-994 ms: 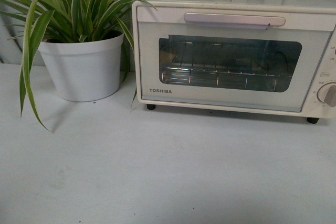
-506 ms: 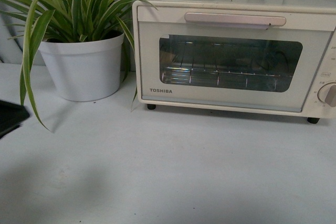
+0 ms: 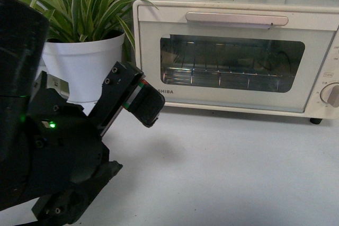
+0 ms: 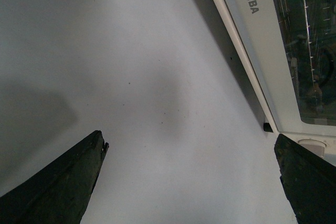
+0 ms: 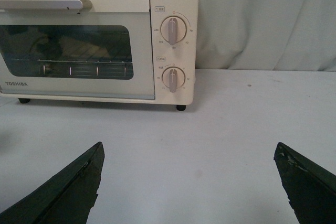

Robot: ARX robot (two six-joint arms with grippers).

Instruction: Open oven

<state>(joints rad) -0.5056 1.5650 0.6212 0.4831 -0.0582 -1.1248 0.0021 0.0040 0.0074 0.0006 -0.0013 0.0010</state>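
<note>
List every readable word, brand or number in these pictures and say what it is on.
"TOSHIBA": on the oven door's lower corner, whole in the right wrist view, only partly visible in the other two.
Boxed labels and scale numbers around the two knobs: too small to read.
Nothing else carries text.
</note>
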